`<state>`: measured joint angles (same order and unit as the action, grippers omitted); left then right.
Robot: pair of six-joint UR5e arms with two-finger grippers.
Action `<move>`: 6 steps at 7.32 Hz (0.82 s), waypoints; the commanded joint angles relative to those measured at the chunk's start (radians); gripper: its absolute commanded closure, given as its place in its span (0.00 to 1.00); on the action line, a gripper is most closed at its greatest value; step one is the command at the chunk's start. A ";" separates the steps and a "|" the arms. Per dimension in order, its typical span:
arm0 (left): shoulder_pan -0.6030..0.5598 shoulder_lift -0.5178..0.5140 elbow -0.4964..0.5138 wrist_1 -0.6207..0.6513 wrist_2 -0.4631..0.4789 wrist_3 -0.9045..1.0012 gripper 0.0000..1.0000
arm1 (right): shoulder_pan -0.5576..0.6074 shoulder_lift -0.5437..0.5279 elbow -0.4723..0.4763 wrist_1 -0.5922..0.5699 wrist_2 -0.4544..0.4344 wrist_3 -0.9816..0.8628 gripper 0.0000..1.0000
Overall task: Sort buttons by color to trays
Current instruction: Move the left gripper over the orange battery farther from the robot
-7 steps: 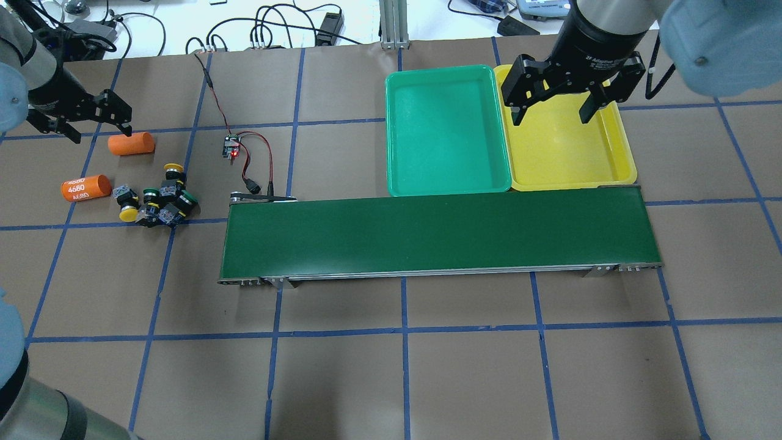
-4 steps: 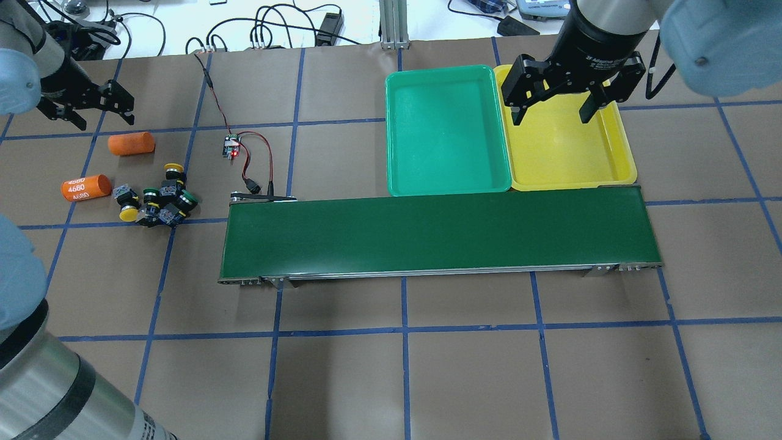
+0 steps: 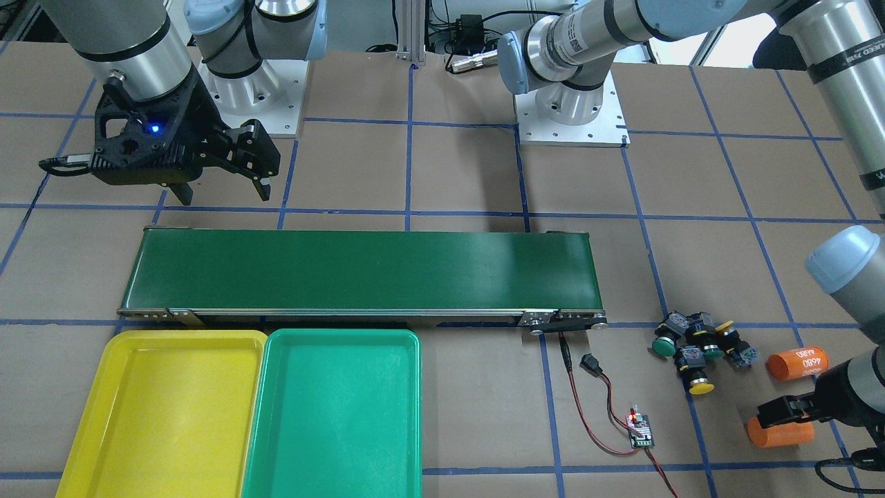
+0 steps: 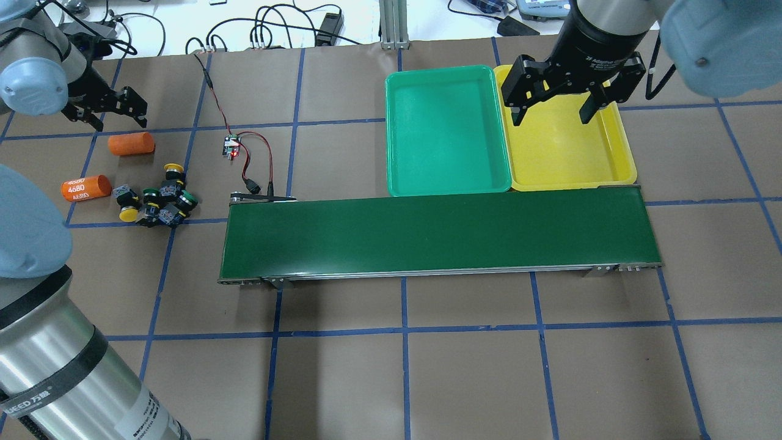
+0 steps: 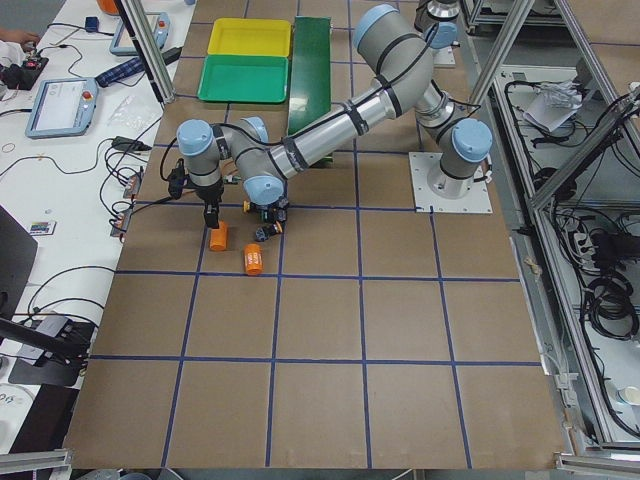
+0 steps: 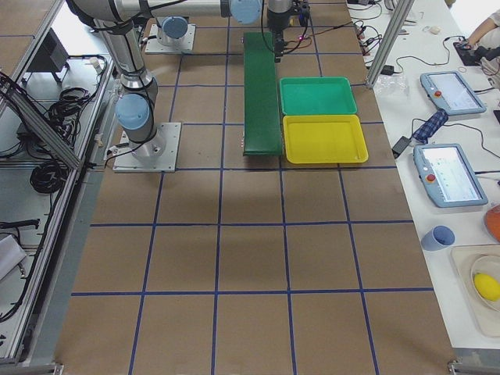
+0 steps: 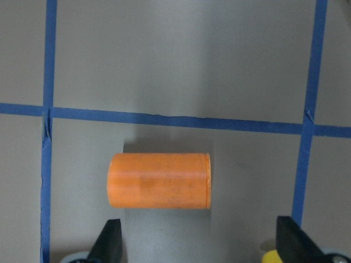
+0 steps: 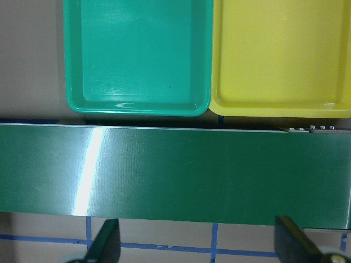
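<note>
Both arms (image 4: 708,43) hover, jaws apart.

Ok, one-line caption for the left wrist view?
Open left tool looking down on an orange cylinder lying on the table.

Beneath my left pincer (image 4: 120,121) lies the table (image 4: 342,379), covered in brown paper with a blue tape grid (image 4: 403,330). Beyond it, a white bench (image 4: 177,30) carries black cables (image 4: 261,12). An aluminium post (image 4: 391,24) stands farther out, between my left pincer and my right pincer (image 4: 551,116). Lighting: even.
</note>
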<state>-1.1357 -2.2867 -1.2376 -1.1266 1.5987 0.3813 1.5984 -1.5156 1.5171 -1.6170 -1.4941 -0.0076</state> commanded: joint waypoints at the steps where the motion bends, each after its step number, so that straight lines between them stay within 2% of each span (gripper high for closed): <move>1: 0.001 -0.051 0.067 -0.011 0.004 0.083 0.00 | 0.000 0.000 0.000 0.000 0.000 0.000 0.00; 6: 0.002 -0.086 0.107 -0.088 0.020 0.128 0.00 | 0.000 0.000 0.000 0.000 0.000 0.000 0.00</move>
<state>-1.1342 -2.3717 -1.1337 -1.1944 1.6084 0.4828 1.5984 -1.5156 1.5171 -1.6168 -1.4941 -0.0077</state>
